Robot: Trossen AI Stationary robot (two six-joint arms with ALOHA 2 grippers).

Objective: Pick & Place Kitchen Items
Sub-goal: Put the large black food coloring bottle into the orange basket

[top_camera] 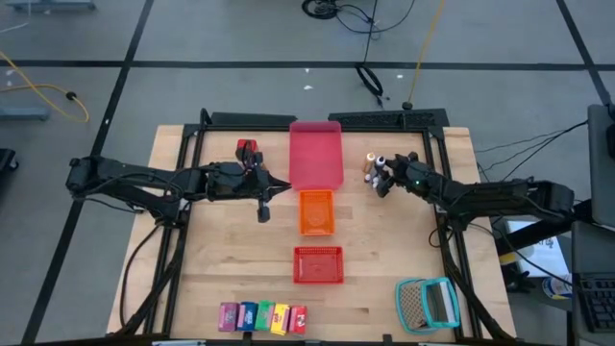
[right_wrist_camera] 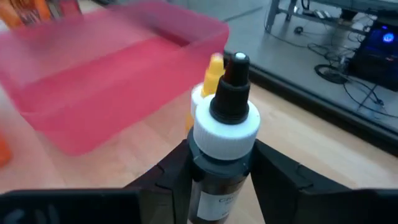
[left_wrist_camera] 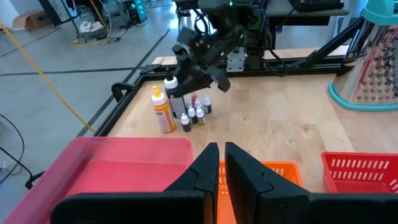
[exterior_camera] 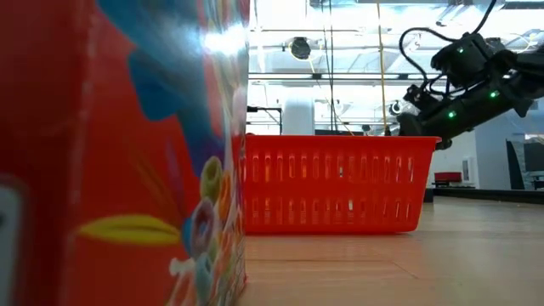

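Over on the left, the left gripper (top_camera: 262,210) is hanging with its fingers pressed together on nothing, just left of the orange basket (top_camera: 316,212), with the small red container (top_camera: 249,149) sitting farther back. In the middle, the pink tray (top_camera: 316,154) is lying at the far side. On the right, the right gripper (top_camera: 385,177) is clamping its fingers around a dark bottle with a white collar (right_wrist_camera: 225,134), right among the tiny bottles (top_camera: 373,165) beside the tray.
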